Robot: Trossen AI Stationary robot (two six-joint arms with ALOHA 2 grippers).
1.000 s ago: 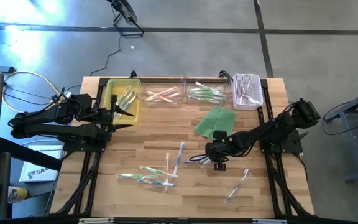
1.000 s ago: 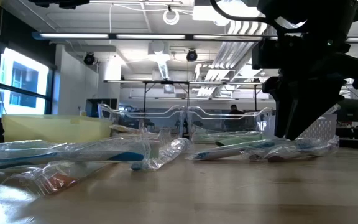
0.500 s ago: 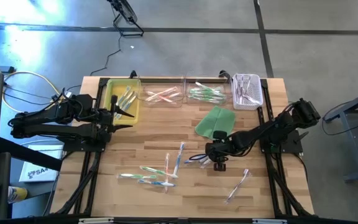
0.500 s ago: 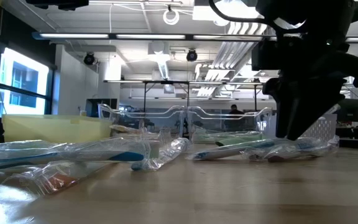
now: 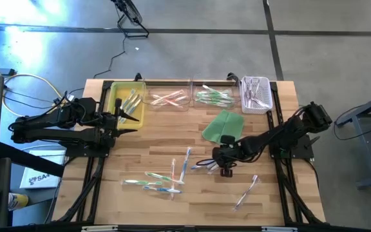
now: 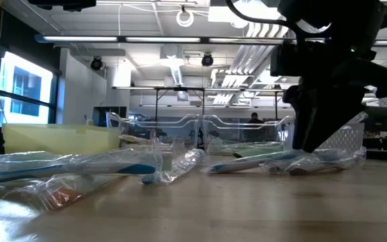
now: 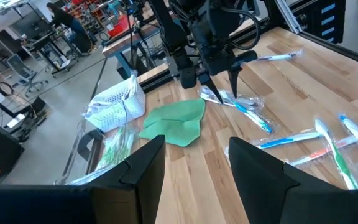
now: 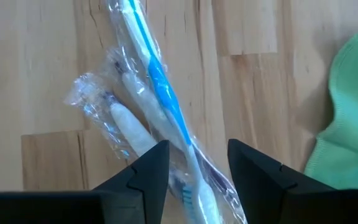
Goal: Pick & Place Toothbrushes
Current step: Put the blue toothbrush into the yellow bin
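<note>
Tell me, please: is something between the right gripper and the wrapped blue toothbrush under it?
Nothing visible is. The right gripper is open directly over the blue-and-white toothbrush in a clear wrapper, with other wrapped toothbrushes right beside it. The flat green cloth lies to one side, not between them.

The wooden table (image 5: 140, 145) was made of light planks with a dark frame along its edges. Along its far edge sat four containers in a row: a yellow bin (image 5: 118, 106), two clear trays (image 5: 166, 103) (image 5: 212, 103) and a white basket (image 5: 256, 96). A folded green cloth (image 5: 223, 127) lay flat near the basket. Wrapped toothbrushes (image 5: 163, 177) lay loose on the bare wood: a cluster toward the near left, three bunched together beside the cloth, and a single one (image 5: 247, 192) toward the near right corner, well apart from the rest.
</note>
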